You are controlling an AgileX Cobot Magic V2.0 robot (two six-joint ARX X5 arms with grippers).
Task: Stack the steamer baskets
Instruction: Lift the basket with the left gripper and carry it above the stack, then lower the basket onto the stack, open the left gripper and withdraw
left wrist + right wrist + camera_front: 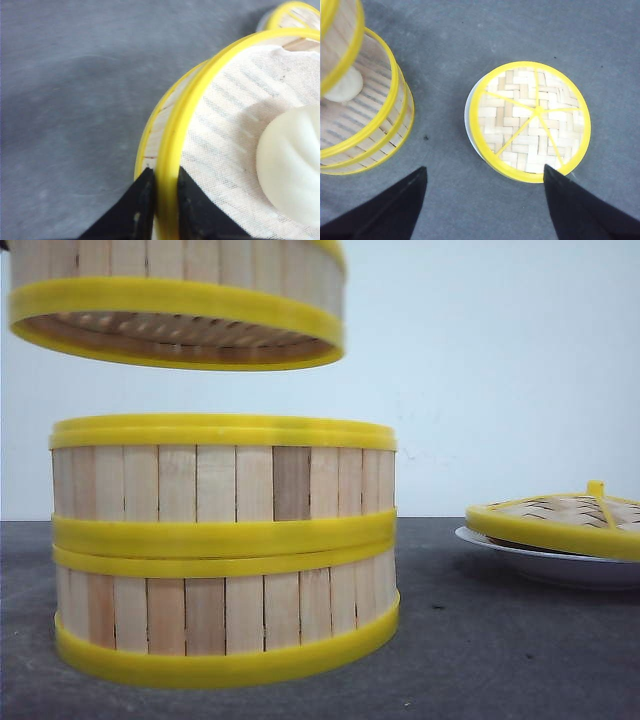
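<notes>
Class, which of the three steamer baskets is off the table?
The top basket, gripped at its rim by the left hand; the other two sit stacked below.

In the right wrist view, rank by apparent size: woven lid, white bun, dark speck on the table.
1. Woven lid, clearly largest.
2. White bun, partly hidden by the raised basket.
3. Dark speck, tiny.
</notes>
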